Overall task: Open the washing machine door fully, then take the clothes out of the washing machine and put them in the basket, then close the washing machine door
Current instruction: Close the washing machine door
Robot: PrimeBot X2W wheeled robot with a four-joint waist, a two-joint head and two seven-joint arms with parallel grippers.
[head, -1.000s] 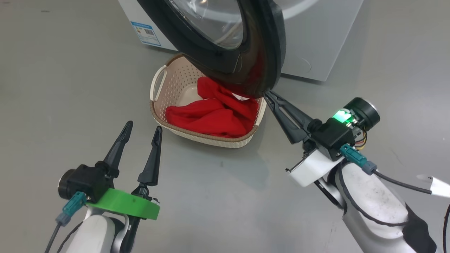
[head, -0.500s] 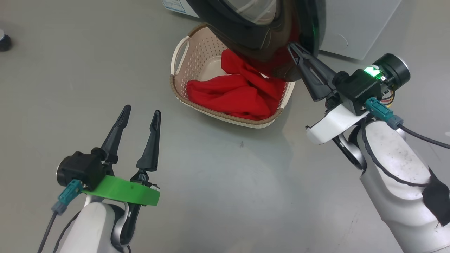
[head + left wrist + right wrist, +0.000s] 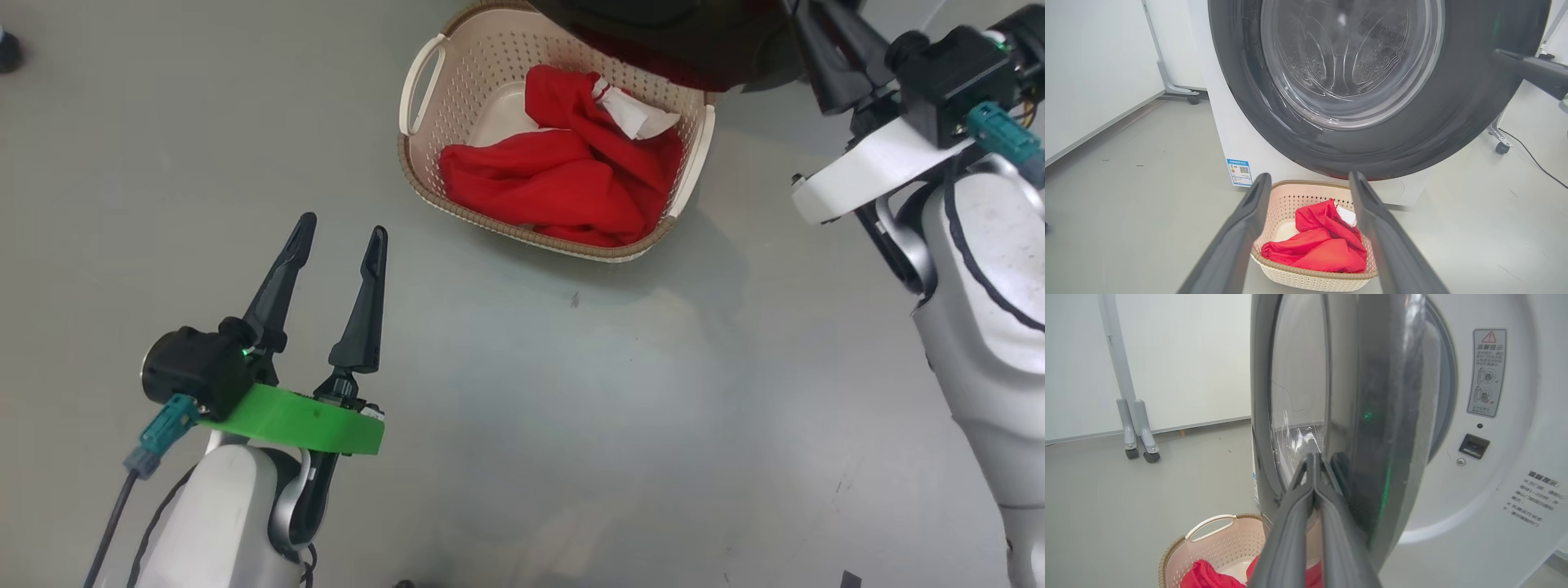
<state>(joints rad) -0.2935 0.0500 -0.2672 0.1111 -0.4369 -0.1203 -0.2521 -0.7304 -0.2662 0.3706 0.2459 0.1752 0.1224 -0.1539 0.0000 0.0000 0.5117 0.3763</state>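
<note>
Head view: left pincer (image 3: 341,230) is nearest, low left over the grey floor (image 3: 571,408) — fingers spread wide, nothing between them, green ring (image 3: 294,420) at its wrist. It points toward the basket (image 3: 461,86) but sits well apart from it.

Basket stands upright on the floor just ahead, a handle on its left side. The clothes (image 3: 563,175) are inside it: a red heap bunched to the near and right side, white tag (image 3: 641,118) on top at the far right. A patch of bare basket bottom shows at far left.

Right pincer (image 3: 1313,457) is at the upper right of head view, past the basket. In right wrist view its two fingers are pressed flat together, gripping nothing, tips up at the outer face of the door (image 3: 1453,106). Left wrist view shows the same dark finger meeting the black rim at the door's right edge — real contact or a hair off, cannot tell.

Door hangs over the far end of the basket, swung partway out from the washing machine (image 3: 1498,465), with a gap between its rim and the white front. Drum (image 3: 1372,61) perforations show through the glass. Blue label (image 3: 1239,172) sits at the machine's lower corner, just behind the basket. Latch socket (image 3: 1473,446) and warning sticker (image 3: 1488,371) sit uncovered on the front panel. Wheeled stand (image 3: 1137,433) is by the wall, further back.
</note>
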